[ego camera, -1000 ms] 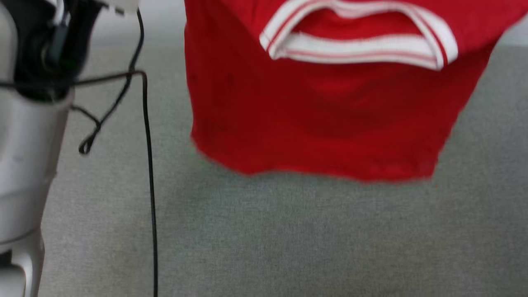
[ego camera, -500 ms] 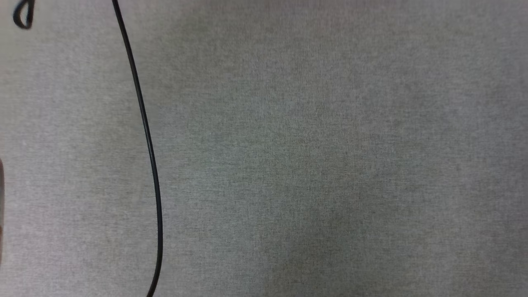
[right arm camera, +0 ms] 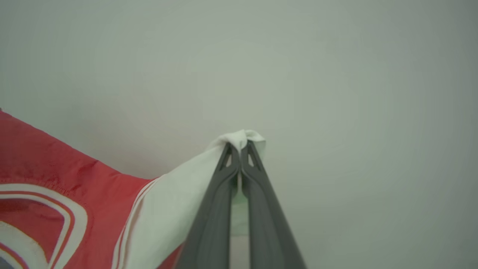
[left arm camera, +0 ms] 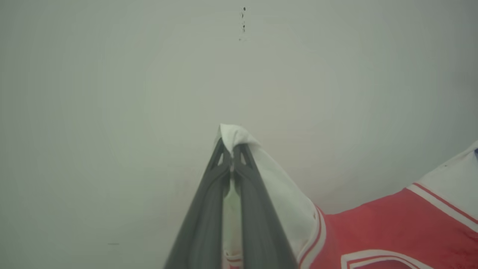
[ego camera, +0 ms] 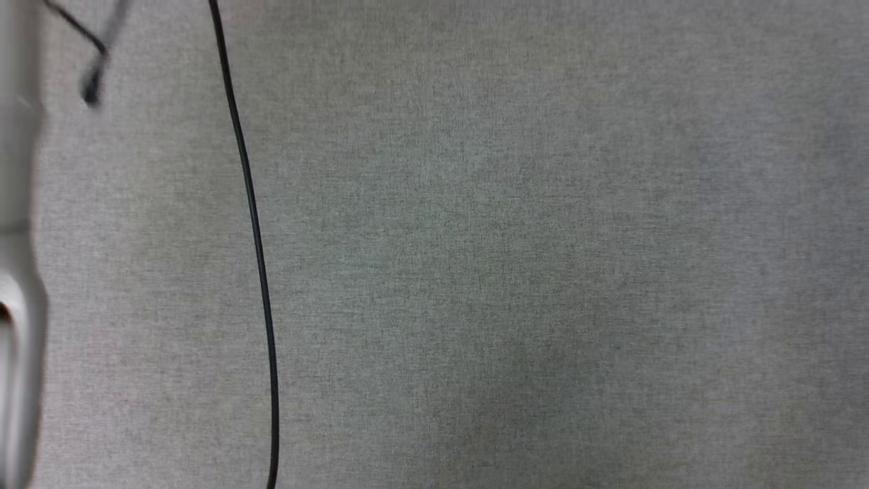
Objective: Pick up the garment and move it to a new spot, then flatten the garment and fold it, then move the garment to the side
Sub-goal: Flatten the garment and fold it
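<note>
Both tools are clamped on the shirt [left arm camera: 392, 220] right now, one per side, so it hangs in the air between them. From the left wrist we see the left tool [left arm camera: 233, 149] with its two dark fingers pressed together on a bunch of white sleeve [left arm camera: 276, 183], and a little tuft pokes out past the tips. From there the fabric drops toward the lower right, past the red-and-white striped trim [left arm camera: 317, 231] and into the red body. Another strip of white with a red stripe crosses the far right of that view. Right wrist is pretty much the mirror: the right tool [right arm camera: 239, 147] is squeezed together on its own wad of white cloth. The shirt falls away to the lower left there, where a curved white band [right arm camera: 76, 220] sits on the red. Behind both we've got a plain pale wall [left arm camera: 112, 93], with a few tiny dark marks [left arm camera: 243, 18] near the top of the left wrist view. Head camera looks down at a grey woven surface [ego camera: 543, 272] with a thin black cable [ego camera: 254, 224] running top to bottom on the left. A blurry pale robot part [ego camera: 17, 285] sits at the left edge, and we can't tell which piece it is.
</note>
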Controlling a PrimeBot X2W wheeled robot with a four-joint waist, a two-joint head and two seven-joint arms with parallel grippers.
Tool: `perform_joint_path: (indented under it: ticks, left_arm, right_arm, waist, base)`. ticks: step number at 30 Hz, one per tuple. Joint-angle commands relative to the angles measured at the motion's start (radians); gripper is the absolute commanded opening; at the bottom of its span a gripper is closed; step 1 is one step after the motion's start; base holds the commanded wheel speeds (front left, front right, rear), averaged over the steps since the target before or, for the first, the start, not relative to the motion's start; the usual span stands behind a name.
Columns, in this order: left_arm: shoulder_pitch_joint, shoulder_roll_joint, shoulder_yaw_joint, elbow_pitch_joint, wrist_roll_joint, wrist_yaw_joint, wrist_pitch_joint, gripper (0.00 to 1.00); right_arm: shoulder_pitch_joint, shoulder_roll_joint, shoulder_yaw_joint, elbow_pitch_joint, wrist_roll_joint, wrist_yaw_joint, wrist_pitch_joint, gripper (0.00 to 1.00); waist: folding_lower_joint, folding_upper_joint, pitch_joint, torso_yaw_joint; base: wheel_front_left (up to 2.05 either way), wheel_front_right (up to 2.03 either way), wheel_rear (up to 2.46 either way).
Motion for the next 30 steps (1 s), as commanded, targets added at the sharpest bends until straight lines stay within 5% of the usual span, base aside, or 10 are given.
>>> perform_joint_path:
  ticks: [1, 16, 30]
  left_arm:
    - [0.054, 0.000, -0.005, 0.001, -0.008, -0.006, -0.015, 0.00]
    - [0.745, 0.024, -0.002, -0.194, -0.071, 0.077, -0.065, 0.00]
    - [1.260, 0.103, 0.020, -0.380, -0.154, 0.190, -0.016, 0.00]
  right_arm:
    - [0.046, 0.005, 0.017, 0.006, 0.009, -0.001, -0.027, 0.00]
    - [0.599, 0.018, 0.061, -0.077, 0.087, -0.001, -0.141, 0.00]
    - [1.125, 0.036, -0.052, -0.202, 0.112, -0.001, -0.122, 0.00]
  waist:
    - [-0.0002, 0.0000, -0.023, -0.001]
    - [-0.0002, 0.0000, -0.238, 0.008]
    - [-0.0002, 0.0000, -0.434, 0.022]
  base:
    - [0.00, 0.00, 0.00]
    - [0.00, 0.00, 0.00]
    - [0.00, 0.00, 0.00]
